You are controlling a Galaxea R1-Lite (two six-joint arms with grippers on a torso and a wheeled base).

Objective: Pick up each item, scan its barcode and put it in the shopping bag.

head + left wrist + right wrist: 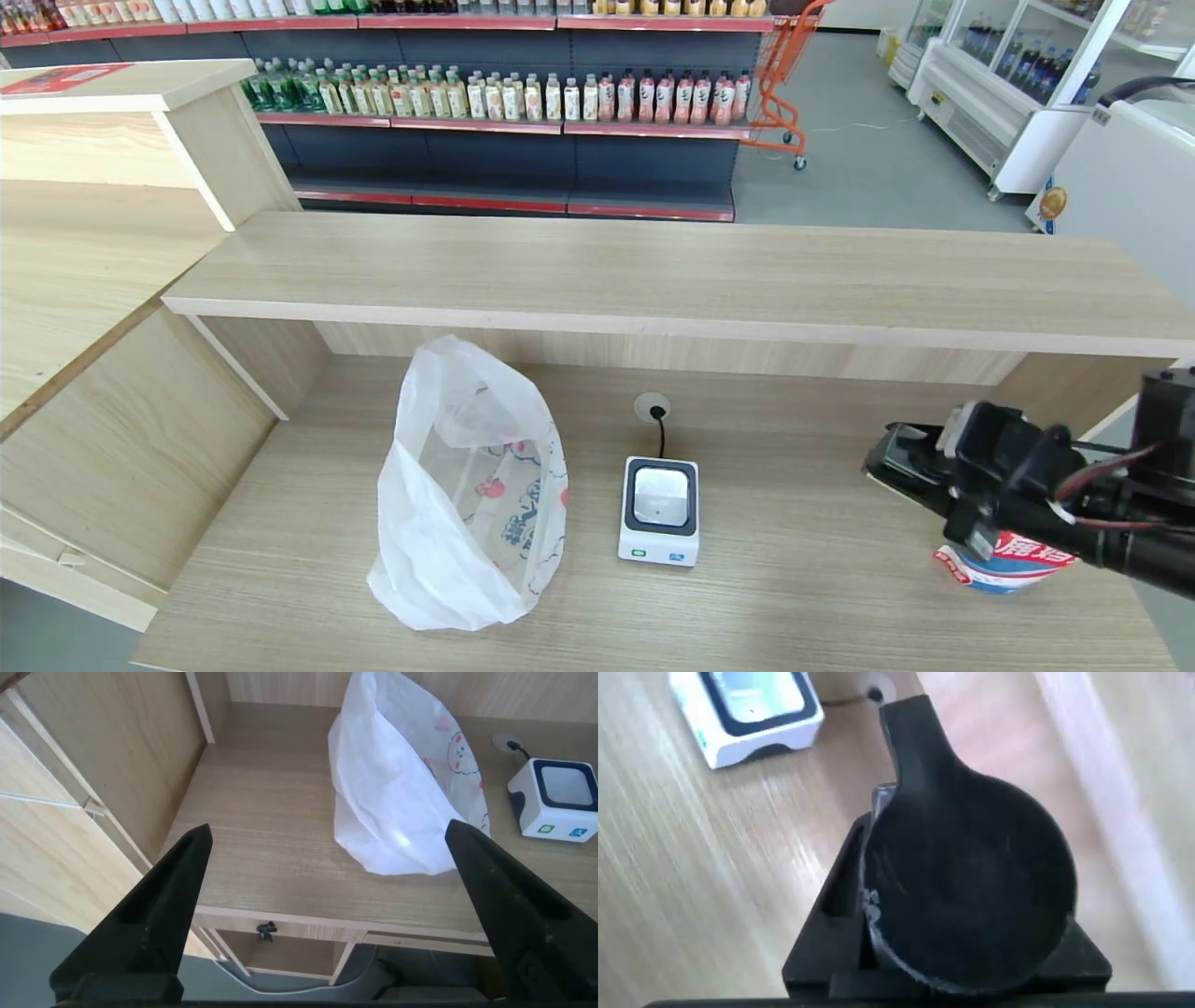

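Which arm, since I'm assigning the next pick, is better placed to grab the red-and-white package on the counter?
Right. The right arm hangs directly over the package at the right end of the counter, while the left hand sits open beyond the shopping bag, at the opposite end.

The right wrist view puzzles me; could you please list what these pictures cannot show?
Red-and-white item: head view, the right arm covers most of it.
Counter: right wrist view, a dark round shape blocks much of it.
Inside of the bag: head view, folded plastic veils it.
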